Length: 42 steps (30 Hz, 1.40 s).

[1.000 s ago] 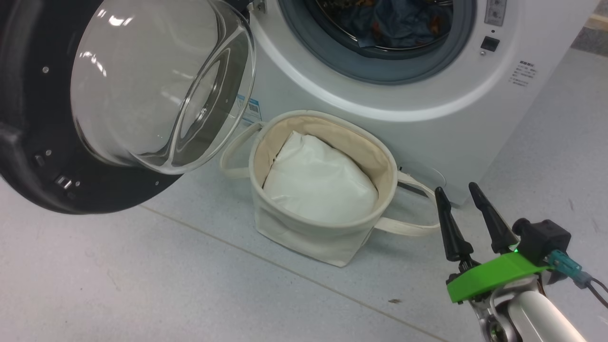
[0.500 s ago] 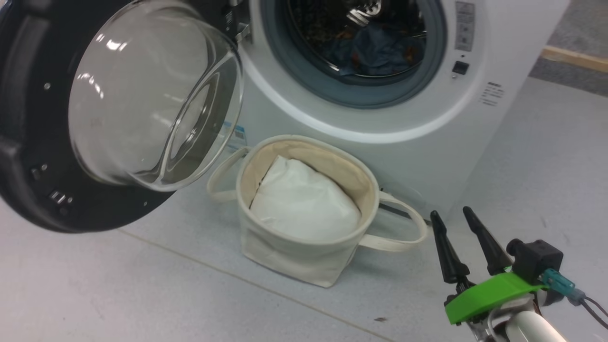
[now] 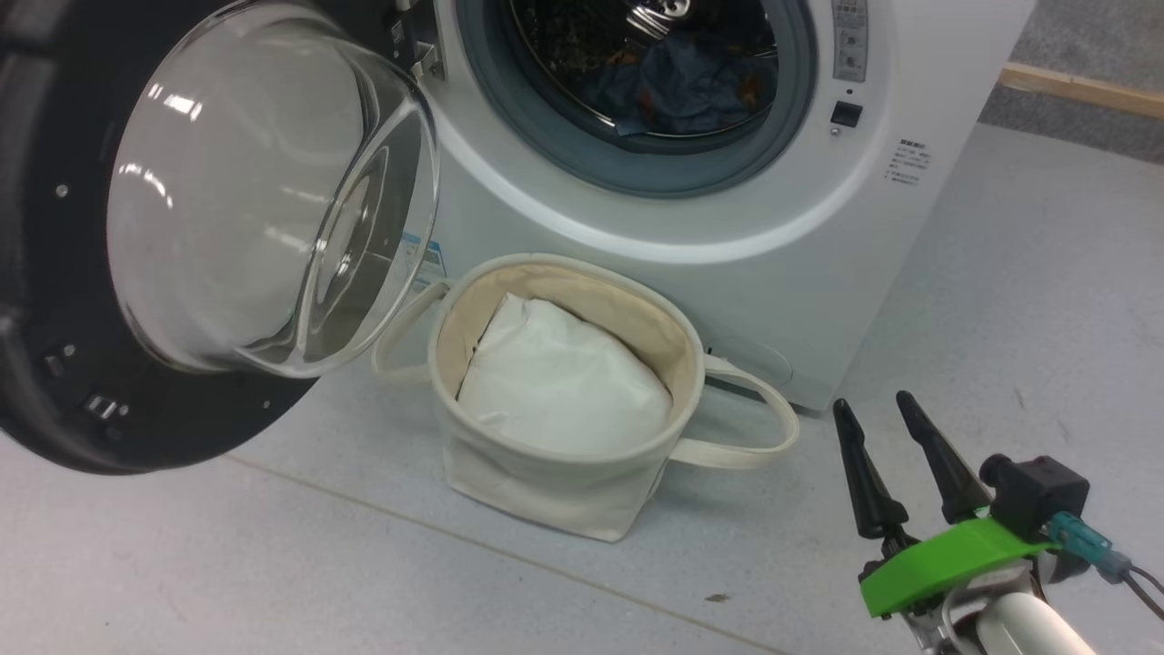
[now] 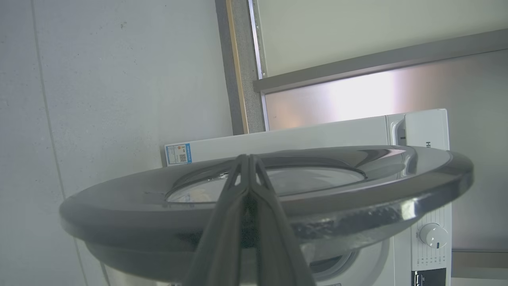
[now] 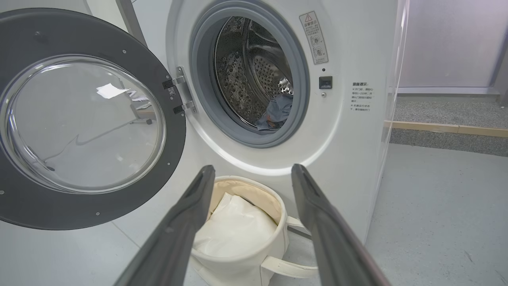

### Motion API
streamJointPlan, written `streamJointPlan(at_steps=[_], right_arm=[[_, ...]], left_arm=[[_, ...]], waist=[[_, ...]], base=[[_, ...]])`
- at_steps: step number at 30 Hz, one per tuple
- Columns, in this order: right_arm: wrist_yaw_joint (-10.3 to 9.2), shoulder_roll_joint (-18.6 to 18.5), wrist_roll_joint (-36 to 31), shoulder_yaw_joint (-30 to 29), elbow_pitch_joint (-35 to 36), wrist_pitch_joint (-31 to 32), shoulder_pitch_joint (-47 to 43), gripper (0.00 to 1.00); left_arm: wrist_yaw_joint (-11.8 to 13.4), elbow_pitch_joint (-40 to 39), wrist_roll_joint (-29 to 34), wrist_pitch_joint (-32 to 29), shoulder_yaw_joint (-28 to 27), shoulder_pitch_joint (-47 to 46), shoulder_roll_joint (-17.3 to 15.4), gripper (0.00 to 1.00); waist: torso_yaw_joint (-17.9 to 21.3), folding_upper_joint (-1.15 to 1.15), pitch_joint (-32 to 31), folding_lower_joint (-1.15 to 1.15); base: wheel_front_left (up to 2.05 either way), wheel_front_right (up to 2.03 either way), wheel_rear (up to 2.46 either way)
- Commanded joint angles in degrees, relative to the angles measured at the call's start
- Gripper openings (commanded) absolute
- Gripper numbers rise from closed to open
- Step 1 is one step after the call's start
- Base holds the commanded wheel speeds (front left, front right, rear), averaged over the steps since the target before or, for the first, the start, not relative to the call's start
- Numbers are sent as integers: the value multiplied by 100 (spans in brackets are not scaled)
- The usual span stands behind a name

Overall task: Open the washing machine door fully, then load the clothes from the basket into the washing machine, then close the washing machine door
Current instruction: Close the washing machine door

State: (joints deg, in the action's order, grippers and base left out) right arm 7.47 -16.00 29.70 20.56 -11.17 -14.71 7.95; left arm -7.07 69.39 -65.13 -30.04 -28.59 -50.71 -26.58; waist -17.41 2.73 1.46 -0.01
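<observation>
The washing machine [image 3: 637, 227] stands with its door [image 3: 55, 391] swung wide open to the left, glass bowl facing out. The clothes [image 3: 691, 82], blue with orange-brown prints, lie inside the steel drum, also seen in the right wrist view [image 5: 278, 111]. In front of the washer sits the cream basket [image 3: 546, 491], holding a plain white padded cloth [image 3: 564, 382]. My right gripper [image 3: 871, 401] hovers open and empty to the right of the basket. In the left wrist view my left gripper [image 4: 248, 157] is shut with nothing in it, its tips at the outer face of the door [image 4: 357, 186].
Grey floor spreads in front of the washer and to its right. A wooden strip [image 3: 1082, 91] edges a darker floor area at the far right. The basket's loop handle [image 3: 755, 437] sticks out above the floor toward my right gripper.
The head camera has shifted, so the washer, door and basket sit further left and lower in the picture. The right gripper stays open in much the same spot.
</observation>
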Motion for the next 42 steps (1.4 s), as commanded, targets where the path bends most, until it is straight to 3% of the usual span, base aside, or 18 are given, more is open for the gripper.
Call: streamJointPlan(at_steps=[1,14,28,42], right_arm=[[2,-115,-3,27,198,-29,190,100],[2,-11,-57,-115,237,-29,225,100],[2,246,-177,-241,241,-29,325,100],[2,366,-163,-317,257,-29,135,100]], left_arm=[[-18,-75,-16,-127,3,-197,-183,0],[-31,-189,-27,-1062,344,-334,383,0],[13,-1008,-43,-1749,562,-244,664,0],[639,-2413,-72,-2069,530,463,833,0]], waist=[[-25,0,47,1],[-390,0,206,1],[-534,0,586,1],[-708,0,303,1]], base=[[0,0,0],[0,0,0],[0,0,0],[0,0,0]])
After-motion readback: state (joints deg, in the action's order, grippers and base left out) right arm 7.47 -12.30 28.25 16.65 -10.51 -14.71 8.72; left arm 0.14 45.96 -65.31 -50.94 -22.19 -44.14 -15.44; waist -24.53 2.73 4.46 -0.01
